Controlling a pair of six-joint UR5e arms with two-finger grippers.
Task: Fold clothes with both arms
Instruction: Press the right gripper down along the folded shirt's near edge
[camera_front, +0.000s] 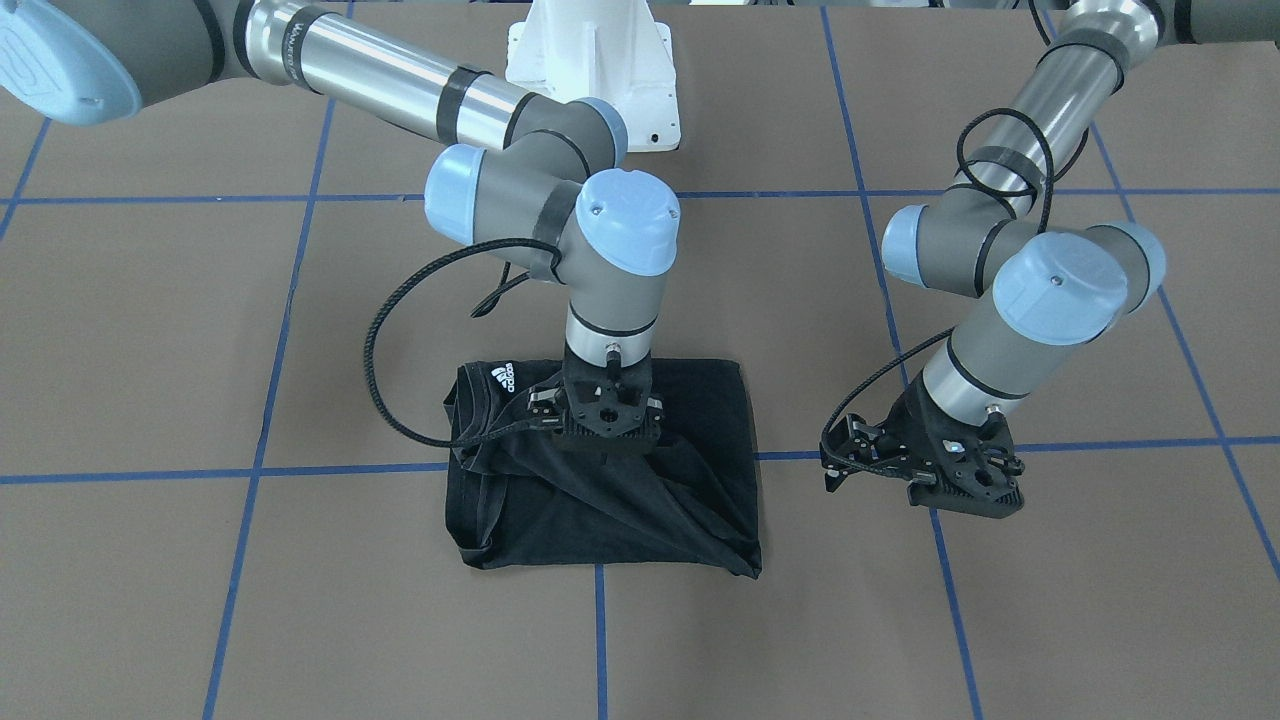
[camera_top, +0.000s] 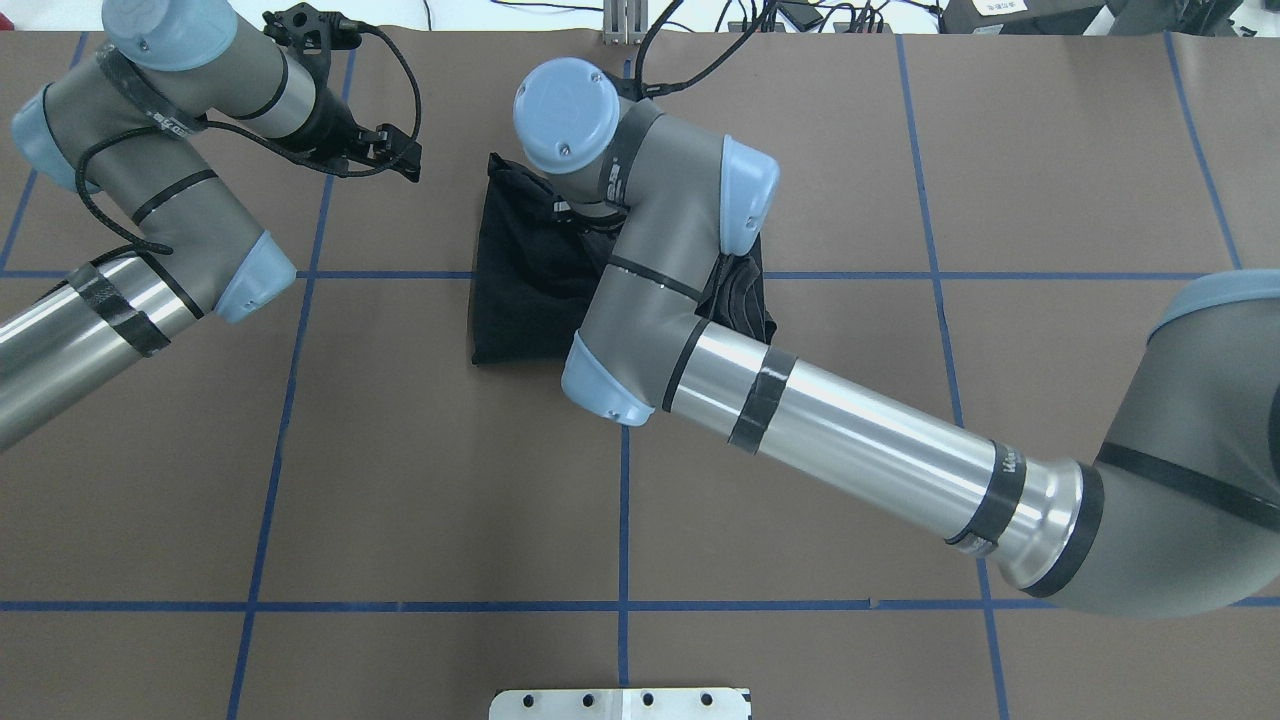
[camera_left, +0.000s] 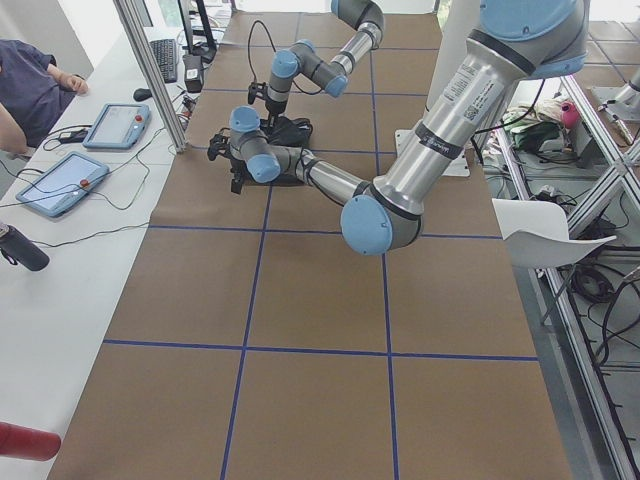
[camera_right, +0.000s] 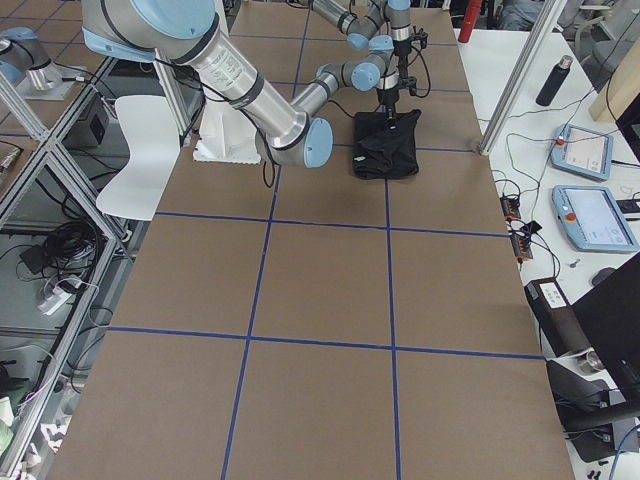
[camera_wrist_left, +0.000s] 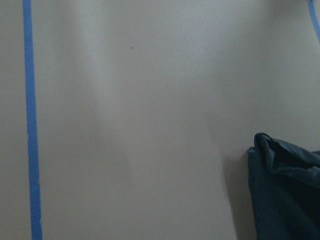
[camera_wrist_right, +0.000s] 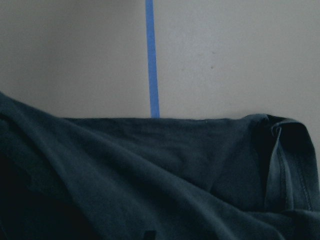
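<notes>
Front-facing view: the black T-shirt (camera_front: 690, 470) lies on the brown table (camera_front: 150, 330) straight out in front of the white pedestal (camera_front: 590, 60). It is folded down to a compact, roughly square packet, with the Adidas logo (camera_front: 503, 380) and collar at one edge. The right gripper (camera_front: 602, 438) hovers above the packet's middle. Creases run in toward it, but its body hides the fingertips, so I cannot tell whether it pinches cloth. The left gripper (camera_front: 836, 458) hangs equally far out from the pedestal but off to the robot's left, clear of the shirt, jaws apart and empty.

Overhead view: the right arm covers much of the T-shirt (camera_top: 520, 290). What shows is one dark block well out from the pedestal (camera_top: 620, 703). The left gripper (camera_top: 405, 158) sits slightly farther out, not touching cloth.

Right-side view: the T-shirt (camera_right: 385, 150) is a small dark packet across the table from the pedestal (camera_right: 225, 140).

Left wrist view: only a corner of the T-shirt (camera_wrist_left: 285, 195) shows on bare table.

Right wrist view: the T-shirt (camera_wrist_right: 150, 175) fills the lower frame. Its folded edge runs straight, meeting a blue tape line (camera_wrist_right: 151, 60), and a hem bunches at one side.

The folding looks nearly finished. What seems left is flattening the loose layers, letting go and withdrawing.
</notes>
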